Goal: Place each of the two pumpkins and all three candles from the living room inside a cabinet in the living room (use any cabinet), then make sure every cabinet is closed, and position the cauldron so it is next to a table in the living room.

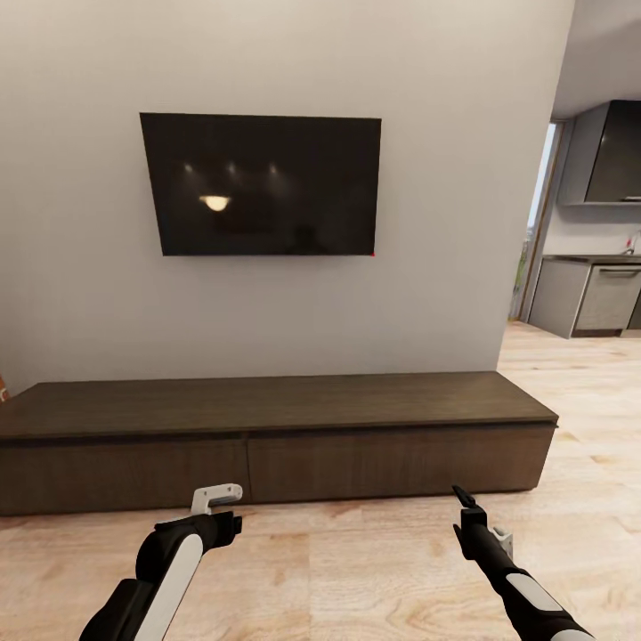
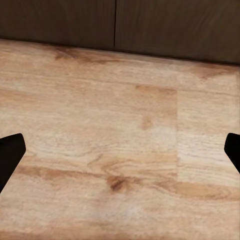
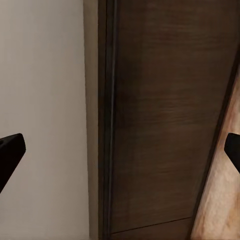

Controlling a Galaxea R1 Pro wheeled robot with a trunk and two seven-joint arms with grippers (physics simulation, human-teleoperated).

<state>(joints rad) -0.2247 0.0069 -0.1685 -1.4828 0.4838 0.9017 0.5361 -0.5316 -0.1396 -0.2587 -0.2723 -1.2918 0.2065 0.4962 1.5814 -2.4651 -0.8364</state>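
- Both arms hang low: left gripper (image 1: pixel 216 499) at 7 o'clock, right gripper (image 1: pixel 465 500) at 5 — fingertips spread wide at the wrist views' edges, carrying nothing.
- Cabinet (image 1: pixel 267 441) lies dead ahead at 12 o'clock, drawer fronts flush — likely facing it to open one.
- Pumpkins, candles, cauldron: not seen here.

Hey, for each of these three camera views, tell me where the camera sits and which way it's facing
Head view: on the robot's head, facing the cabinet and TV; left gripper and right gripper show.
Left wrist view: near the left gripper, aimed down at the floor before the cabinet's base; dark fingertips at the edges.
Right wrist view: near the right gripper, facing the cabinet front and wall.
All views share the cabinet.
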